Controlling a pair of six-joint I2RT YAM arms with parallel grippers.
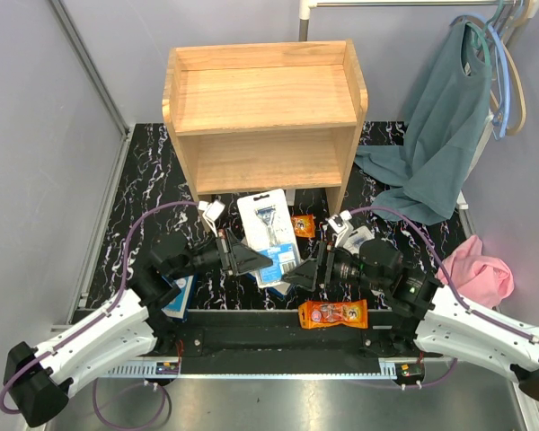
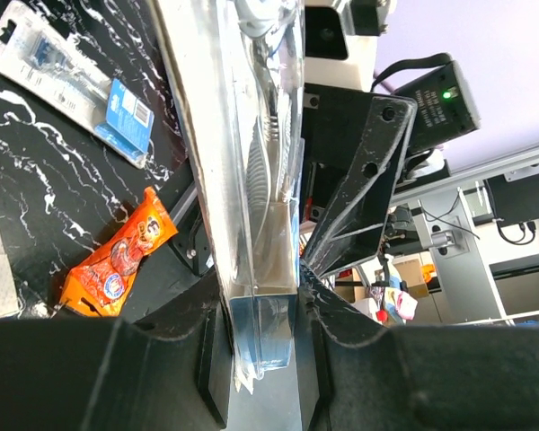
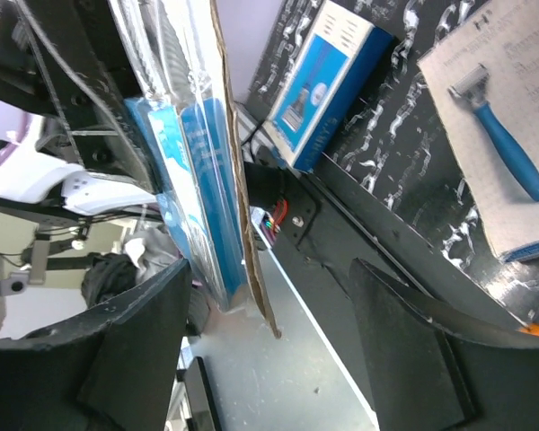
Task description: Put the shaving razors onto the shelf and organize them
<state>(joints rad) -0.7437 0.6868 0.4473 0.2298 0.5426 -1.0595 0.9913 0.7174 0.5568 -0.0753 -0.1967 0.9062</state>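
Observation:
My left gripper point(image 1: 259, 260) point(image 2: 260, 359) is shut on the lower end of a clear blister razor pack on a blue card point(image 2: 251, 162), holding it edge-up above the mat. My right gripper point(image 1: 305, 269) point(image 3: 269, 350) faces it, open, its jaws straddling the same pack point(image 3: 198, 153) with a gap on the card side. A second blister pack point(image 2: 72, 81) lies flat on the mat. A white box picturing a razor point(image 1: 268, 224) point(image 3: 494, 135), a blue-and-white box point(image 1: 178, 296) point(image 3: 328, 81) and two orange packets point(image 1: 332, 312) point(image 1: 303, 224) also lie there. The wooden shelf point(image 1: 265, 99) stands behind, both tiers bare.
A black marbled mat point(image 1: 144, 206) covers the table. A grey-green garment point(image 1: 440, 144) hangs from a rack at the right and drapes onto the mat, with a pink cloth point(image 1: 485, 269) beyond the right arm. Grey walls close in the left and back.

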